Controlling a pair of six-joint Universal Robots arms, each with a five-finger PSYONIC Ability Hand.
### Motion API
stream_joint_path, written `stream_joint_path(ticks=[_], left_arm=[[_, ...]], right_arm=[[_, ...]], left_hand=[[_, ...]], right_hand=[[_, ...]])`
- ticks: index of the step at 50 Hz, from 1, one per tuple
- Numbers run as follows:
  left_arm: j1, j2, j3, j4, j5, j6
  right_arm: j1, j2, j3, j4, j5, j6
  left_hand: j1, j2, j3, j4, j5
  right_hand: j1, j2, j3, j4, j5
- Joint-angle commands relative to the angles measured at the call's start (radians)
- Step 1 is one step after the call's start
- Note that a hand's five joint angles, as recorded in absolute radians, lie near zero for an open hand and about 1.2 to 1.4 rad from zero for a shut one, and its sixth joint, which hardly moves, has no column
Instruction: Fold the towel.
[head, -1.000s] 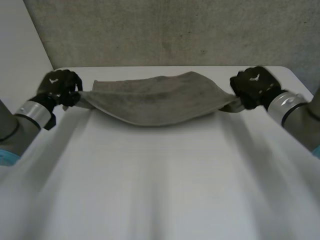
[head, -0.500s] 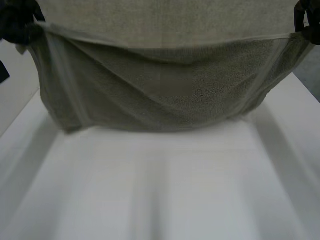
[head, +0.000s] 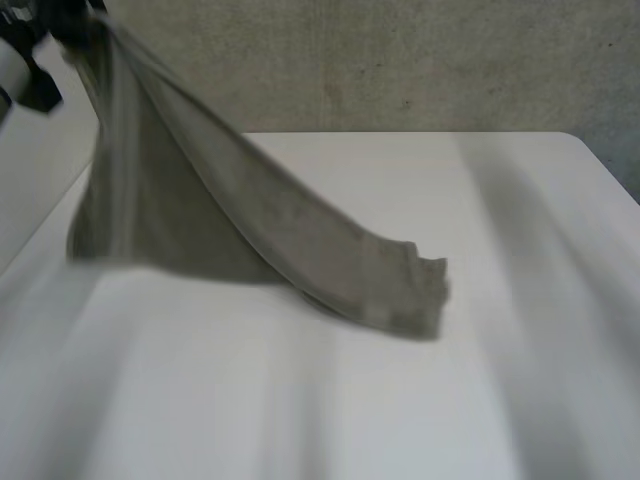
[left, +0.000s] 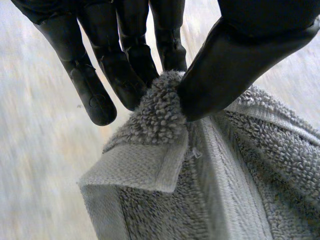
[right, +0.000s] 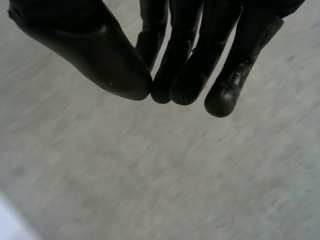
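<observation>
The grey towel (head: 250, 220) hangs slantwise from my left hand (head: 40, 20), raised high over the table's left side. Its free end (head: 405, 290) lies crumpled on the white table (head: 420, 420) near the middle. In the left wrist view, my left hand (left: 115, 65) pinches a hemmed corner of the towel (left: 162, 102) between thumb and fingers, and the rest of the cloth (left: 235, 195) falls away below. In the right wrist view, my right hand (right: 190, 55) has thumb and fingers closed tip to tip with nothing between them, over a blurred grey surface.
A grey speckled wall (head: 400, 60) stands behind the table's far edge. Bare tabletop lies on the right half (head: 540, 250) and along the front.
Both hands lifted the stretched towel off the table. The right hand's corner has since come free and dropped to the table, while the left hand went up and left with its corner.
</observation>
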Motion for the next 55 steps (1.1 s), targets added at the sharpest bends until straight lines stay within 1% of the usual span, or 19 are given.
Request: stream_joint_path(ticks=[1,7,8,9,11,12,13,14,16,20,26,30,35,38,41,43,44,49,55], left_arm=[[-0.003,0.079,0.042,0.085,-0.050,-0.005],[-0.018,0.082,-0.058,0.087,-0.046,-0.001],[-0.032,0.085,-0.125,0.087,-0.040,0.006],[-0.039,0.088,-0.180,0.089,-0.035,0.009],[-0.040,0.093,-0.241,0.090,-0.026,0.010],[-0.040,0.107,-0.301,0.096,-0.014,0.010],[-0.040,0.107,-0.302,0.096,-0.013,0.010],[-0.040,0.119,-0.354,0.101,0.002,0.012],[-0.037,0.134,-0.410,0.110,0.017,0.013],[-0.024,0.176,-0.544,0.145,0.062,0.012],[-0.017,0.228,-0.655,0.167,0.082,0.013],[0.002,0.286,-0.734,0.179,0.085,0.012],[0.019,0.360,-0.794,0.182,0.103,0.012],[0.031,0.416,-0.842,0.182,0.129,0.012],[0.043,0.490,-0.900,0.182,0.163,0.012],[0.048,0.521,-0.925,0.182,0.178,0.010],[0.052,0.562,-0.955,0.182,0.200,0.010],[0.078,0.689,-1.039,0.184,0.246,0.006],[0.111,0.824,-1.128,0.201,0.270,-0.005]], right_arm=[[-0.002,-0.069,0.116,-0.026,-0.017,0.046],[0.009,-0.121,0.436,-0.034,-0.104,0.046],[0.018,-0.119,0.508,-0.034,-0.127,0.044],[0.018,-0.119,0.508,-0.034,-0.127,0.044],[0.041,-0.107,0.632,-0.034,-0.159,0.043],[0.041,-0.107,0.633,-0.034,-0.159,0.043],[0.053,-0.093,0.681,-0.034,-0.165,0.044],[0.053,-0.093,0.682,-0.034,-0.166,0.044],[0.073,-0.066,0.752,-0.032,-0.166,0.050],[0.092,-0.050,0.805,-0.032,-0.166,0.053],[0.142,-0.043,0.863,-0.037,-0.170,0.102],[0.165,-0.049,0.858,-0.049,-0.173,0.182],[0.211,-0.027,0.785,-0.136,-0.210,0.390],[0.222,-0.003,0.754,-0.160,-0.224,0.428],[0.234,0.069,0.662,-0.173,-0.221,0.484],[0.254,0.165,0.550,-0.144,-0.215,0.521],[0.254,0.166,0.550,-0.144,-0.215,0.521],[0.297,0.365,0.300,-0.039,-0.202,0.573],[0.325,0.470,0.162,0.001,-0.192,0.576]], left_hand=[[0.142,0.083,0.052,0.035,0.102],[0.142,0.083,0.052,0.035,0.102],[0.142,0.083,0.052,0.035,0.102],[0.142,0.083,0.052,0.035,0.102],[0.142,0.083,0.052,0.035,0.102],[0.142,0.083,0.052,0.035,0.102],[0.142,0.083,0.052,0.035,0.102],[0.142,0.083,0.052,0.035,0.102],[0.142,0.083,0.052,0.035,0.102],[0.142,0.083,0.052,0.035,0.102],[0.142,0.083,0.052,0.035,0.102],[0.142,0.083,0.052,0.035,0.102],[0.142,0.083,0.052,0.035,0.102],[0.142,0.083,0.052,0.035,0.102],[0.142,0.083,0.052,0.035,0.102],[0.142,0.083,0.052,0.035,0.102],[0.142,0.083,0.052,0.035,0.102],[0.142,0.083,0.052,0.035,0.102],[0.142,0.083,0.052,0.035,0.102]], right_hand=[[0.055,0.078,0.073,0.063,0.048],[0.055,0.078,0.073,0.063,0.048],[-0.173,-0.150,-0.155,-0.166,-0.181],[-0.176,-0.153,-0.158,-0.168,-0.183],[-0.684,-0.661,-0.666,-0.677,-0.692],[-0.687,-0.664,-0.669,-0.679,-0.694],[-0.832,-0.809,-0.814,-0.824,-0.839],[-0.833,-0.810,-0.815,-0.826,-0.841],[-0.997,-0.974,-0.979,-0.989,-1.005],[-1.095,-1.072,-1.077,-1.087,-1.102],[-1.167,-1.144,-1.149,-1.159,-1.174],[-1.167,-1.144,-1.149,-1.159,-1.174],[-1.145,-1.122,-1.127,-1.137,-1.152],[-1.109,-1.086,-1.091,-1.102,-1.117],[-1.095,-1.072,-1.077,-1.087,-1.102],[-1.092,-1.069,-1.074,-1.084,-1.099],[-1.092,-1.069,-1.074,-1.084,-1.099],[-1.092,-1.069,-1.074,-1.084,-1.099],[-1.065,-1.042,-1.047,-1.058,-1.073]])
